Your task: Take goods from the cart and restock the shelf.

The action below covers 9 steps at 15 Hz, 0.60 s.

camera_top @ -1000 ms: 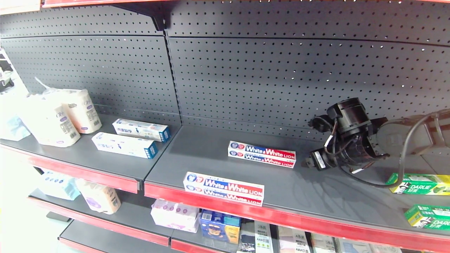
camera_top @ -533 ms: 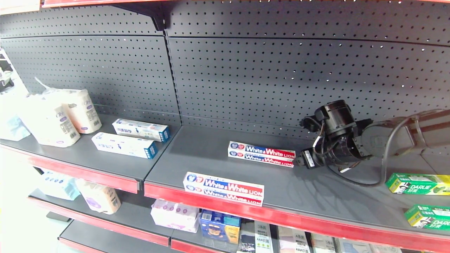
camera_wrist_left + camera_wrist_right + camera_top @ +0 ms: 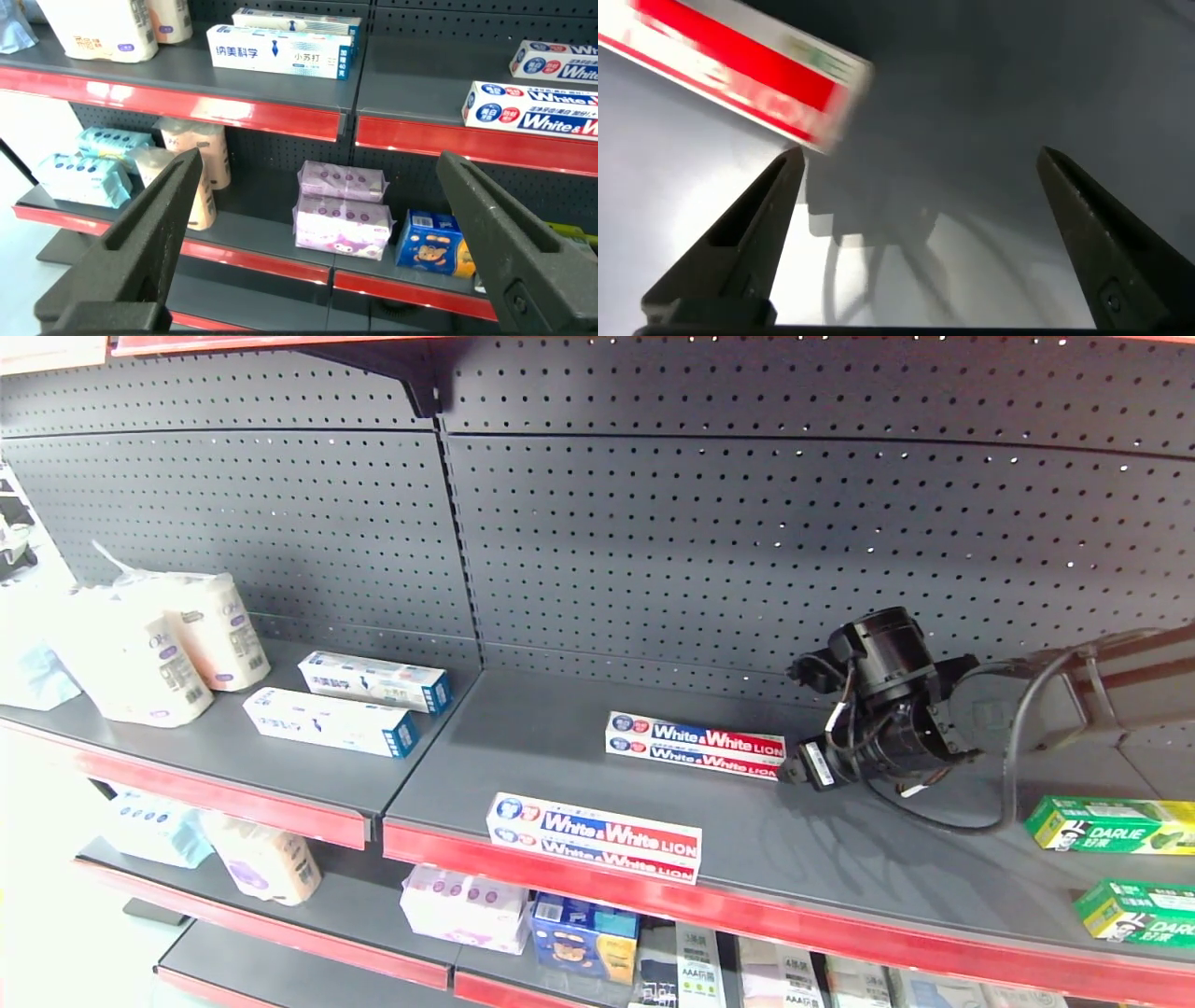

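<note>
The shelf is sheet metal in a matt dark grey coat, smooth enough to carry soft reflections. Its back panel is the same matt metal, punched all over with small holes. The edge strip along the front is glossy red. The red-and-white boxes, blue-and-white boxes and green boxes are printed card with a slight sheen. The tissue packs sit in thin, crinkled, shiny plastic film. The right pincer looks like hard black plastic. Its fingers are matt and finely grained, like those of the left pincer.
</note>
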Available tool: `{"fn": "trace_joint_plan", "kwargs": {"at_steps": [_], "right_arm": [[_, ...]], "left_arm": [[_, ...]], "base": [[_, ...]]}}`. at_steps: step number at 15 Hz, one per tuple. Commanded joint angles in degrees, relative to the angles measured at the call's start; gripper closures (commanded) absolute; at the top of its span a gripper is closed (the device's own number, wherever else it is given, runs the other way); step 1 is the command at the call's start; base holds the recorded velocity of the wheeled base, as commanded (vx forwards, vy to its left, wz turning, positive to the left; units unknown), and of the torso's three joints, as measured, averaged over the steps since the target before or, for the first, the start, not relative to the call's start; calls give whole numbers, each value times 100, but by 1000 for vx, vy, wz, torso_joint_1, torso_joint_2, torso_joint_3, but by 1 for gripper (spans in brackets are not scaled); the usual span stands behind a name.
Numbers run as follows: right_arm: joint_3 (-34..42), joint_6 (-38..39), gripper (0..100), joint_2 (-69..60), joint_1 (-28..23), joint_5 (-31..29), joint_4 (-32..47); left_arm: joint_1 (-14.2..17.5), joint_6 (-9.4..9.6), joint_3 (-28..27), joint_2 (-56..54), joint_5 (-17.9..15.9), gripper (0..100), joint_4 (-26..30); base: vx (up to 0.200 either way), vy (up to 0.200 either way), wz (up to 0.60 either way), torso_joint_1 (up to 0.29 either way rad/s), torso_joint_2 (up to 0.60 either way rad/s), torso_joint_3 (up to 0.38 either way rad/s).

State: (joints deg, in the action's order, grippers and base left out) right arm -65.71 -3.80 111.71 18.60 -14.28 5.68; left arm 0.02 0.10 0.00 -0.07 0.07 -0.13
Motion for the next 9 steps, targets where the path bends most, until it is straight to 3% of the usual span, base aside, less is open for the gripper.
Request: {"fn": "trace_joint_plan", "kwargs": {"at_steps": [1, 4, 9], "right_arm": [[111, -288, 0, -115, -226, 4, 3], [-3, -349, 0, 70, -445, -75, -67], [-294, 143, 0, 254, -313, -172, -67]], "left_arm": [[6, -1, 0, 7, 1, 0, -4], [6, -1, 0, 7, 1, 0, -4], [-2, -1, 0, 7, 1, 0, -4]], "base": [[0, 0, 0, 0, 0, 0], [0, 0, 0, 0, 0, 0], [0, 0, 0, 0, 0, 0]]}}
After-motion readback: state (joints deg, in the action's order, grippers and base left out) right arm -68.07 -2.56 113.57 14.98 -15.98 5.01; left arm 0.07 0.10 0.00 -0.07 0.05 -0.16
